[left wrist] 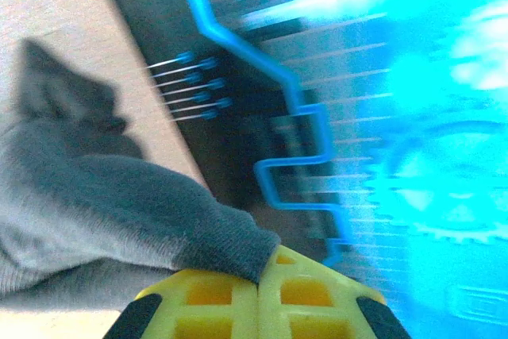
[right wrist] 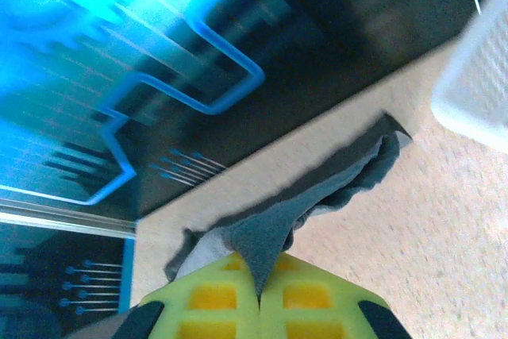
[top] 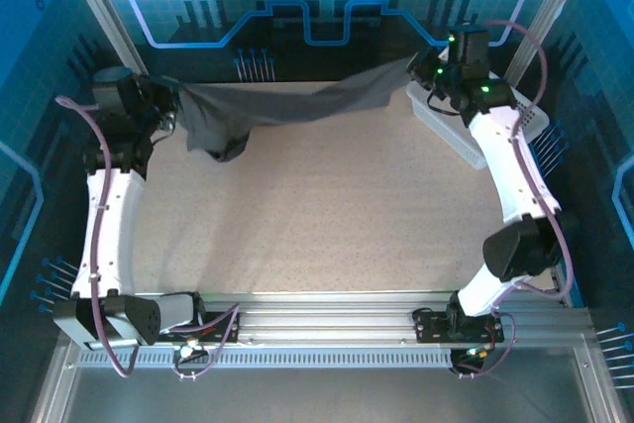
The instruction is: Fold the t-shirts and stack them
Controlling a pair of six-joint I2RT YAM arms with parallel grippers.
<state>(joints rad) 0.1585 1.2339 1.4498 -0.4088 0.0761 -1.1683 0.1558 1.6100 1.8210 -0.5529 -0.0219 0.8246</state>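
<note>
A dark charcoal-grey t-shirt (top: pixel 297 101) hangs stretched in the air across the far side of the table, between my two grippers. My left gripper (top: pixel 170 98) at the far left is shut on one end of it; in the left wrist view the cloth (left wrist: pixel 143 212) runs out from between the closed yellow fingers (left wrist: pixel 206 299). My right gripper (top: pixel 426 68) at the far right is shut on the other end, and the t-shirt (right wrist: pixel 317 196) trails away from the yellow fingers (right wrist: pixel 309 295). A bunched part (top: pixel 223 141) sags to the table near the left gripper.
A white plastic mesh basket (top: pixel 466 136) stands at the far right of the table, partly under my right arm; its corner also shows (right wrist: pixel 480 77). The beige tabletop (top: pixel 327 215) lies in front of the shirt. Blue-lit walls and metal frame posts enclose the table.
</note>
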